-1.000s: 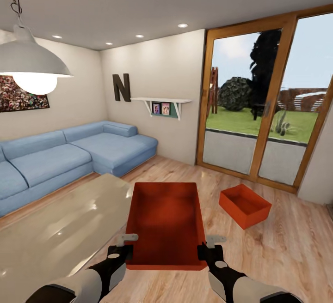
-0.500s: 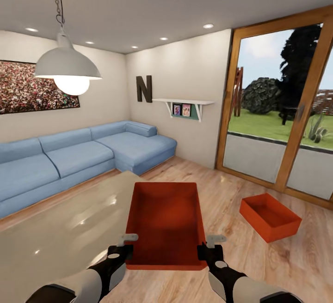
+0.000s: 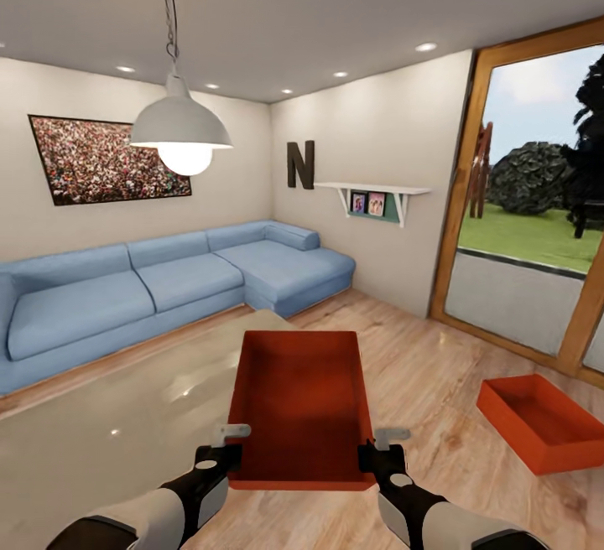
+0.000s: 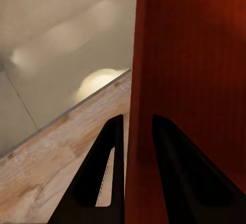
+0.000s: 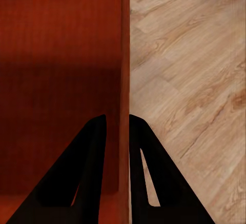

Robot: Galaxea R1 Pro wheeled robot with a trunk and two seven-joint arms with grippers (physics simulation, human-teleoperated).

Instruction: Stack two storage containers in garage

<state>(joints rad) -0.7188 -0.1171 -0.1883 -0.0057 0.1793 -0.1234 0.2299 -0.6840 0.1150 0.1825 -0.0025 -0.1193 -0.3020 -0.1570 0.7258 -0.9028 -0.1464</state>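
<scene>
The left pincer point(image 3: 228, 439) and right pincer point(image 3: 382, 441) each pinch a side wall of one orange-red open bin point(image 3: 302, 399), held up between them in the living room, while the other orange-red bin point(image 3: 545, 422) sits on the wood floor point(image 3: 436, 382) off to the right pincer's side, so nothing has reached the garage.

Left pincer point(image 4: 134, 147) astride red container point(image 4: 189, 80) wall, above wood floor beside glass table point(image 4: 61, 39).

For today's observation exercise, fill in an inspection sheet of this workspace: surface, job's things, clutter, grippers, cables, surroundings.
Surface: light wood plank floor; glass coffee table at the robot's left.
Job's things: held container carried in front of the robot; second container on the floor near the glass doors.
Clutter: nothing seen.
Grippers: left gripper and right gripper each clamp a side wall of the held container.
Cables: nothing seen.
Surroundings: blue sofa, pendant lamp, wall shelf.
</scene>
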